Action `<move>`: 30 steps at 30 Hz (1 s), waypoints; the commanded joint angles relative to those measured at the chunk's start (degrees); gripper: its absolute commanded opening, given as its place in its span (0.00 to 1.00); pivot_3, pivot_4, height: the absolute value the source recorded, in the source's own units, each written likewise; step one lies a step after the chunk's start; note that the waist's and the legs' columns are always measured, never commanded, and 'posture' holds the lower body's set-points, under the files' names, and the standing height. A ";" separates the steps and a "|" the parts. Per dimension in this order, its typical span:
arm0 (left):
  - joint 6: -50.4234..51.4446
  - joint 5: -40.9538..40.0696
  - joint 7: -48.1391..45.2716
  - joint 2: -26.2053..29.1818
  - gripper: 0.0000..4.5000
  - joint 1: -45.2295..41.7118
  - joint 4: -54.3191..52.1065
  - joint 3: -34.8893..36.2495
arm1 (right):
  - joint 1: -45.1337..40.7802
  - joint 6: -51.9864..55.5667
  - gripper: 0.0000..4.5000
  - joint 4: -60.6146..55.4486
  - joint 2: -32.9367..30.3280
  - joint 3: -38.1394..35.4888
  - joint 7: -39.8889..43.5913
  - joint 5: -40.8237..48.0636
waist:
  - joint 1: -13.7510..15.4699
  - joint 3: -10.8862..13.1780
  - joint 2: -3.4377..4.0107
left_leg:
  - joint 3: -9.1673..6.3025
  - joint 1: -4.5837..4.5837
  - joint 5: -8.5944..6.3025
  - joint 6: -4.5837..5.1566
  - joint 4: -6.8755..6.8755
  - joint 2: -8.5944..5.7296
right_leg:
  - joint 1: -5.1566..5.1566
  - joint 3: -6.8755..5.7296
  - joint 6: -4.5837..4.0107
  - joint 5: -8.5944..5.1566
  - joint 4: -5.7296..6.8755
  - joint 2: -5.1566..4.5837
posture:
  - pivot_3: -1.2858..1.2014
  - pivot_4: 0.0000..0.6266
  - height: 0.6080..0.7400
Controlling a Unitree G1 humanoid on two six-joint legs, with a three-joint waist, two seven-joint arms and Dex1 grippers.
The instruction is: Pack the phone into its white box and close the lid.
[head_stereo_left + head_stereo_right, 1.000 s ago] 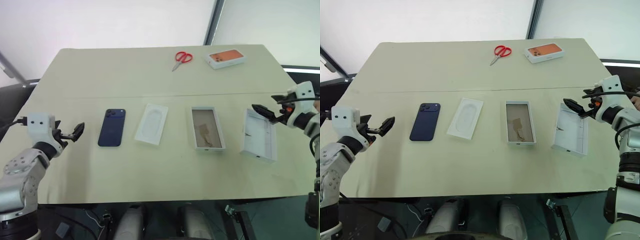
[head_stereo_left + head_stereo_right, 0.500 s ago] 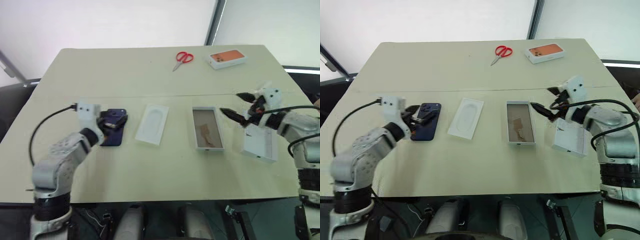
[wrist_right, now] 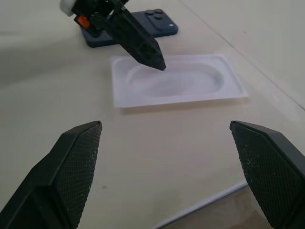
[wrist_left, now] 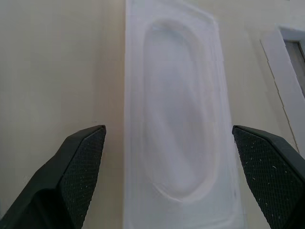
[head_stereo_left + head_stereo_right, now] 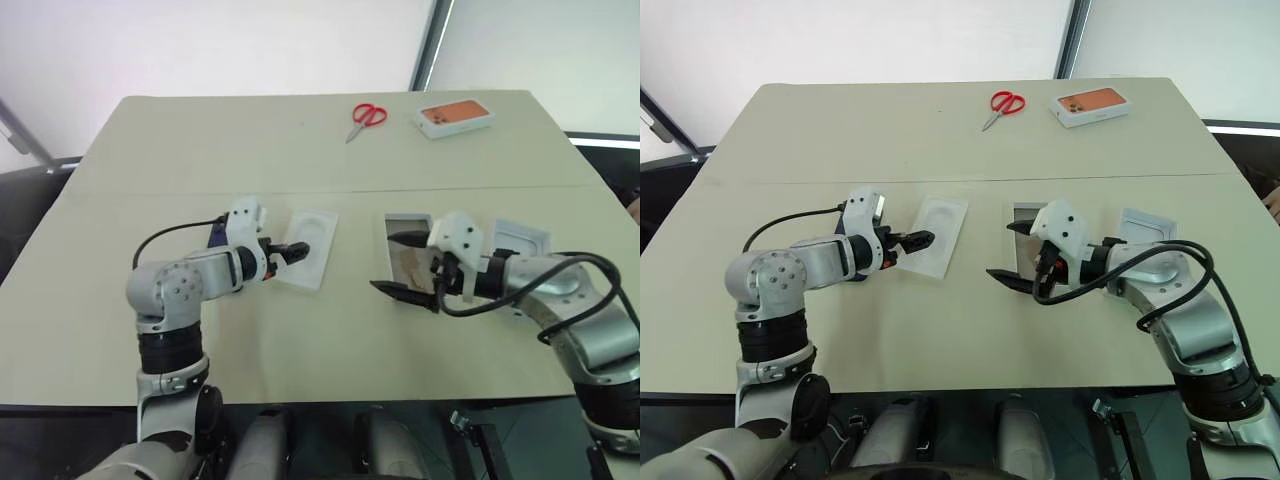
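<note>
I have the phone (image 3: 131, 26) lying flat on the table (image 5: 300, 150), back up, on my left side just past the left arm; its long axis runs away from me toward the far edge, and the camera cluster sits at the far end. Beside it, toward the middle, lies the white moulded insert (image 5: 305, 248), long axis the same way, slightly slanted. My left gripper (image 5: 915, 240) hangs just over the insert's near-left part, fingers spread wide, grasping nothing. Further right is the white box (image 5: 408, 225), also lengthwise away from me, its tan floor partly covered by my right arm. My right gripper (image 5: 400, 265) is over the box's near-left side, jaws spread wide, one finger (image 5: 405, 292) above bare table, holding nothing. The lid (image 5: 520, 240) lies just right of the box, hollow side up, mostly behind the right arm. At the far edge I see red scissors (image 5: 365, 117) and an orange-topped box (image 5: 455, 116).
</note>
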 commanded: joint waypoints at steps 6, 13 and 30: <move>3.91 1.05 -0.61 -0.96 0.88 -3.25 2.02 3.01 | -0.28 -2.32 1.00 -0.79 0.69 -0.05 -1.08 -1.31 | 0.02 0.00 0.00 | -0.01 0.00 0.13 -0.23 -0.01 0.00 | 0.00 0.00 0.00 0.00 0.00 0.00 | 0.52 0.24 0.68; 4.66 1.13 -1.57 -2.42 0.17 -4.98 2.24 6.75 | 0.46 -2.89 1.00 -0.94 1.65 0.59 -2.02 -2.30 | 0.02 0.00 -0.01 | 0.00 0.00 0.13 -0.24 -0.01 0.00 | 0.00 0.00 0.00 0.00 0.00 0.00 | 0.52 0.24 0.68; 6.57 -7.92 -1.48 -14.67 0.03 -11.31 -0.46 22.44 | 1.27 -5.03 1.00 4.24 -6.41 -2.16 1.99 -6.61 | 1.07 0.12 -0.23 | 0.02 -0.01 0.14 -0.25 0.01 -0.02 | 0.02 -0.01 0.01 0.01 -0.04 -0.03 | 0.52 0.24 0.68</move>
